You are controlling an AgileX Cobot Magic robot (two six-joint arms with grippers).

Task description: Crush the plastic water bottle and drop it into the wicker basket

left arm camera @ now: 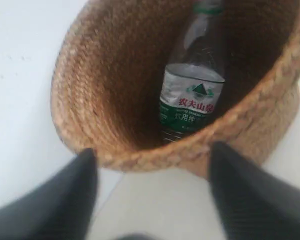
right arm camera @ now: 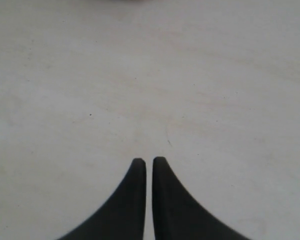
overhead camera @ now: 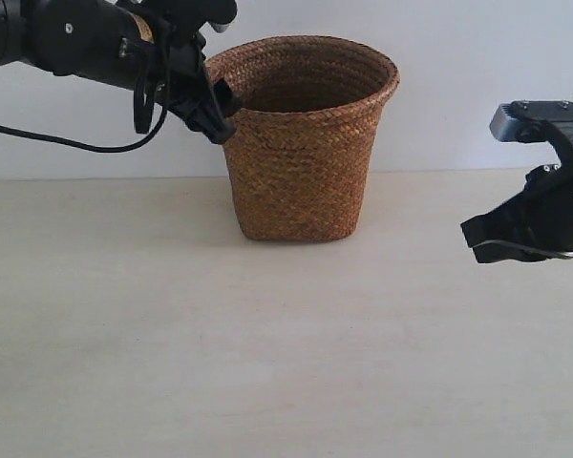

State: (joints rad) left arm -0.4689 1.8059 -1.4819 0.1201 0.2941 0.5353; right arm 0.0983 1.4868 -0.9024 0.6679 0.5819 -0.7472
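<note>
The plastic water bottle (left arm camera: 192, 90) lies inside the wicker basket (left arm camera: 85, 95), leaning against its inner wall, green-and-white label with red characters showing. It is hidden in the exterior view. The brown wicker basket (overhead camera: 306, 143) stands at the back middle of the table. My left gripper (overhead camera: 218, 113) hangs open just outside the basket's left rim; in the left wrist view the left gripper (left arm camera: 152, 155) holds nothing between its spread fingers (left arm camera: 65, 200). My right gripper (overhead camera: 477, 240) hovers above the table at the right, shut and empty; the right wrist view shows the right gripper (right arm camera: 149, 161) over bare tabletop.
A pale wooden table (overhead camera: 267, 363) stretches in front of a white wall (overhead camera: 458, 57). A black cable (overhead camera: 57, 141) hangs from the left arm.
</note>
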